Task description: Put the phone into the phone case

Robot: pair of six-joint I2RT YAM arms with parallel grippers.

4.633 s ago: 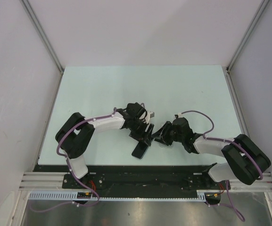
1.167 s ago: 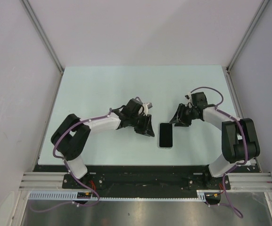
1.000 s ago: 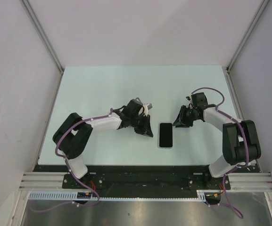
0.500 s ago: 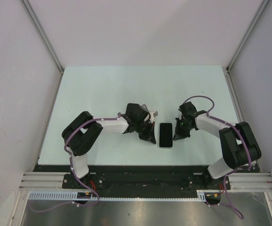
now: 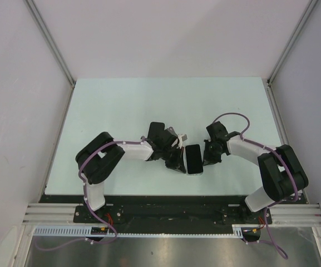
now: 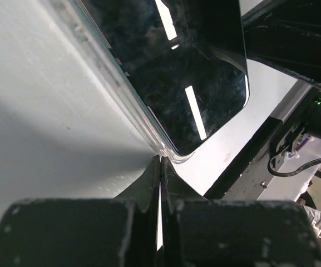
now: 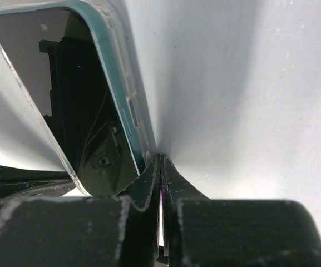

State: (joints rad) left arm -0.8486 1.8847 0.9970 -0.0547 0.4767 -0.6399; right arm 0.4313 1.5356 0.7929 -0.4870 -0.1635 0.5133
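Observation:
The black phone [image 5: 193, 159] lies screen up near the table's front edge, between the two arms. A clear phone case rim [image 6: 121, 94] runs round its edge, and the rim [image 7: 122, 92] shows on the other long side too. My left gripper [image 5: 178, 162] is shut, its tips [image 6: 160, 161] against the case's side near a corner. From the other side my right gripper [image 5: 207, 158] is shut, and its tips [image 7: 161, 158] touch the case's long edge. Neither gripper holds anything.
The pale table [image 5: 149, 105] is bounded by white walls with metal rails at left and right. The black base rail [image 5: 166, 203] runs just in front of the phone. The other arm's black body [image 6: 294, 39] looms behind the phone.
Both grippers have shut and moved inward, from standing apart on either side of the phone to touching its case edges. The phone has turned slightly.

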